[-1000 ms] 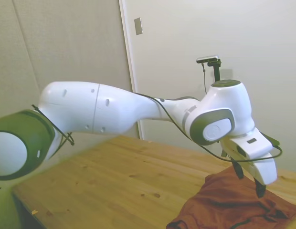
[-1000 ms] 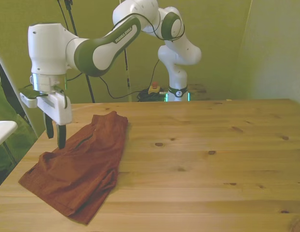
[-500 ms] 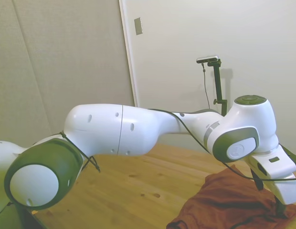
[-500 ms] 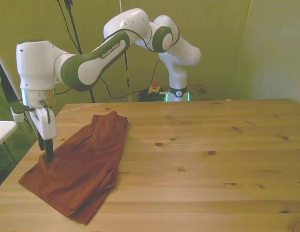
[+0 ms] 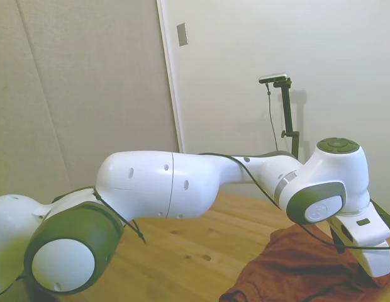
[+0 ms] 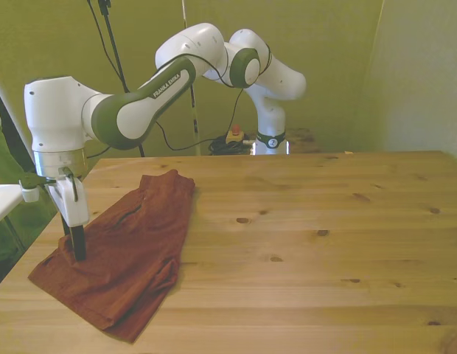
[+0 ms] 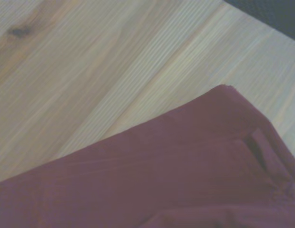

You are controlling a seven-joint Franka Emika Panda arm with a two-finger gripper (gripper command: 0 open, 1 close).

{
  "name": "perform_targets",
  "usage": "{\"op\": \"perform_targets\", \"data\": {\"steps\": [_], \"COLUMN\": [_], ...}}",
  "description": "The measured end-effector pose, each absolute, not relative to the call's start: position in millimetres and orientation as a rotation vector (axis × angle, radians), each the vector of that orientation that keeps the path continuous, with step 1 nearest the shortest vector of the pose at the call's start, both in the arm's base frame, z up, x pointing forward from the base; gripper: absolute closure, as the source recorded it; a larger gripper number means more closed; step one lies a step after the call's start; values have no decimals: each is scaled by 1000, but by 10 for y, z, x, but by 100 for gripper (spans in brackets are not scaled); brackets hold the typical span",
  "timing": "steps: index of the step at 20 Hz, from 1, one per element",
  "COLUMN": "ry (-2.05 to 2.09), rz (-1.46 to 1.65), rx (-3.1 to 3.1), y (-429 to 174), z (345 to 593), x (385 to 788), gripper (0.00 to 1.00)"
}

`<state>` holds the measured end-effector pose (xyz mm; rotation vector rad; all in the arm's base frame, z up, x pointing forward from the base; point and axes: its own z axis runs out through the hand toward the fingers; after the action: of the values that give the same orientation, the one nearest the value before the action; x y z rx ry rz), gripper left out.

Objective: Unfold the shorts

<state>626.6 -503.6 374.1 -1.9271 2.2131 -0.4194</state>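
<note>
The rust-red shorts (image 6: 133, 251) lie folded and rumpled on the wooden table (image 6: 324, 221), near the front view's left edge. My gripper (image 6: 74, 247) points straight down at the cloth's edge on the front view's left, its dark fingertips (image 6: 79, 249) down at the fabric. The fingers are wide apart, with nothing lifted between them. In the side view the shorts (image 5: 295, 264) sit at the lower right under the white hand, whose fingertips are hidden down against the cloth. The wrist view shows a corner of the shorts (image 7: 185, 166) with a seam, lying on bare wood.
A white object (image 6: 4, 200) juts in just beyond the table's edge at the front view's left, close to the gripper. The table's side edge (image 6: 37, 243) runs right beside the shorts. Bare wood stretches across the front view's right.
The gripper has swung toward the front view's left and come down, from hovering over the shorts to resting at their edge. The shorts have not visibly shifted.
</note>
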Motion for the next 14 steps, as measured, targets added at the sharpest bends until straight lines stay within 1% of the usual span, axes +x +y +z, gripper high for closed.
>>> {"op": "perform_targets", "data": {"steps": [4,14], "ry": [2218,2176], "rz": [-406,-395], "rx": [-1924,-1976], "y": [-5062,-5036], "z": [3651,3574], "x": [6260,6280], "gripper": [100,100]}}
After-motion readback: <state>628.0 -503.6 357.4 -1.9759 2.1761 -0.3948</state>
